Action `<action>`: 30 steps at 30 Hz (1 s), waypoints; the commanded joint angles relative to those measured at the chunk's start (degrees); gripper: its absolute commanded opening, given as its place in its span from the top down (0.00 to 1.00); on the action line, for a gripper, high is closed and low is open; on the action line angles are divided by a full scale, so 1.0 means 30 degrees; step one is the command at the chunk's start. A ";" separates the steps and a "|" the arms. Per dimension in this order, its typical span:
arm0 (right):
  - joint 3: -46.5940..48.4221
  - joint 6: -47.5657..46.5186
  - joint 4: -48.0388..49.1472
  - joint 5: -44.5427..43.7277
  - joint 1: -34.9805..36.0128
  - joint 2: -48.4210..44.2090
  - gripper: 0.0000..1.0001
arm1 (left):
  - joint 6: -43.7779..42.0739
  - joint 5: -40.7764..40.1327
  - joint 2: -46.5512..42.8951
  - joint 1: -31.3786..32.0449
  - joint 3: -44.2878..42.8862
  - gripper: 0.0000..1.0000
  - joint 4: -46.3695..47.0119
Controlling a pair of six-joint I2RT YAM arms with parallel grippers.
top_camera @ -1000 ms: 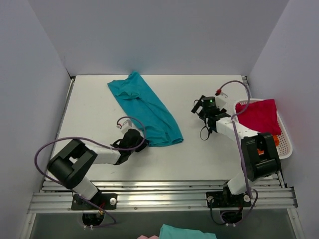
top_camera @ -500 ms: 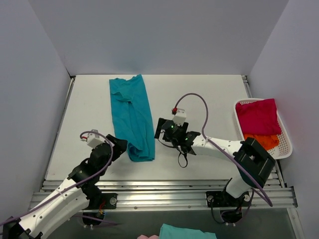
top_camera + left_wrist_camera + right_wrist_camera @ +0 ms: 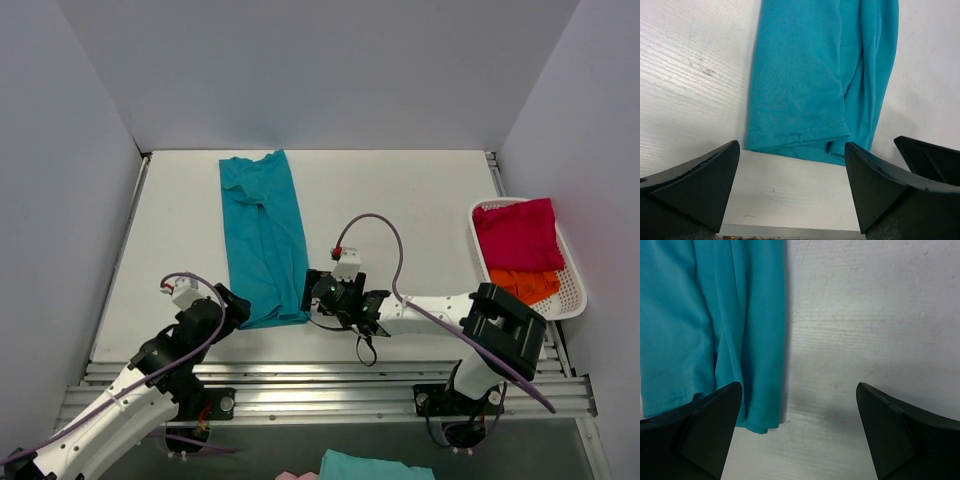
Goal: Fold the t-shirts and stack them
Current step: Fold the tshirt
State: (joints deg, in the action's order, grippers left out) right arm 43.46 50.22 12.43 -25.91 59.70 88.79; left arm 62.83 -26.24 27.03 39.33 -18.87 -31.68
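A teal-blue t-shirt (image 3: 262,235) lies on the table as a long narrow strip, collar end far, hem end near. My left gripper (image 3: 231,306) stands open just short of the hem's left corner. In the left wrist view the hem of the teal-blue t-shirt (image 3: 805,90) lies just beyond the open left gripper (image 3: 791,148), untouched. My right gripper (image 3: 316,291) is open beside the hem's right corner. Its wrist view shows the shirt's right edge (image 3: 747,315) left of centre, with bare table between the right gripper's (image 3: 799,388) fingers. A crimson-pink t-shirt (image 3: 517,233) and an orange t-shirt (image 3: 527,284) lie in the basket.
The white slatted basket (image 3: 574,287) sits at the table's right edge. Grey walls close in the left, back and right sides. Below the aluminium rail at the near edge lie another teal cloth (image 3: 375,467) and a bit of pink cloth (image 3: 290,476).
The left gripper has opened, let go of the teal shirt and drawn back; the shirt went from slanted to a straight strip. The right arm has swung left to the hem.
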 commanded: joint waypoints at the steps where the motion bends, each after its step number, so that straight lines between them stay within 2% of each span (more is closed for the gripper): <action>1: -0.0570 0.0897 0.1596 0.0343 0.0576 0.0254 0.07 | -0.0113 -0.0130 -0.0075 0.0102 -0.0066 0.05 -0.0690; 6: -0.1011 0.1161 0.4001 0.1312 0.1105 0.1836 0.16 | -0.0112 -0.0015 0.1798 0.0132 -0.0243 0.02 0.0478; 8: -0.1011 0.1133 0.4497 0.1547 0.1134 0.2276 0.25 | -0.0171 0.0483 0.2794 0.0132 0.0225 0.00 0.2118; 9: -0.0982 0.1161 0.4588 0.1634 0.1105 0.2393 0.27 | -0.0171 0.0659 0.3581 0.0161 0.0372 0.05 0.3167; 11: -0.0894 0.1103 0.4676 0.1723 0.1105 0.2716 0.35 | -0.0113 0.0573 0.4376 0.0161 0.0753 0.05 0.3878; 12: -0.0865 0.1132 0.4734 0.1781 0.1105 0.2804 0.36 | -0.0055 0.0486 0.5105 0.0161 0.0841 0.06 0.4577; 13: -0.0893 0.1161 0.4822 0.1869 0.1105 0.2891 0.44 | -0.0112 0.0427 0.5489 0.0190 0.0987 0.08 0.5019; 15: -0.0864 0.1103 0.4998 0.1957 0.1105 0.3126 0.50 | -0.0113 0.0193 0.6192 0.0278 0.0813 0.09 0.5546; 16: -0.0835 0.1074 0.5086 0.2015 0.1105 0.3330 0.57 | -0.0200 0.0134 0.6399 0.0278 0.0842 0.10 0.5899; 21: -0.0747 0.0986 0.5087 0.2046 0.1076 0.3624 0.71 | -0.0347 0.0016 0.7920 0.0307 0.0988 0.14 0.7772; 23: -0.0689 0.0869 0.5116 0.1987 0.1047 0.3770 0.82 | -0.0493 0.0074 0.8508 0.0307 0.1047 0.17 0.8419; 26: -0.0426 0.0723 0.4883 0.2162 0.0959 0.4063 0.92 | -0.0727 0.0367 0.9855 0.0307 0.1281 0.27 1.0205; 29: -0.0395 0.0664 0.4765 0.2163 0.0930 0.4152 1.00 | -0.0873 0.0601 1.1466 0.0337 0.1399 0.50 1.2256; 30: -0.0454 0.0664 0.4793 0.2163 0.0900 0.4094 1.00 | -0.0903 0.0689 1.2340 0.0337 0.1399 0.73 1.2898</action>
State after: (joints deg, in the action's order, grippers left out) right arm 41.65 52.51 29.74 -19.59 62.65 100.03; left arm 61.56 -25.36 59.92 40.05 -15.57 -0.25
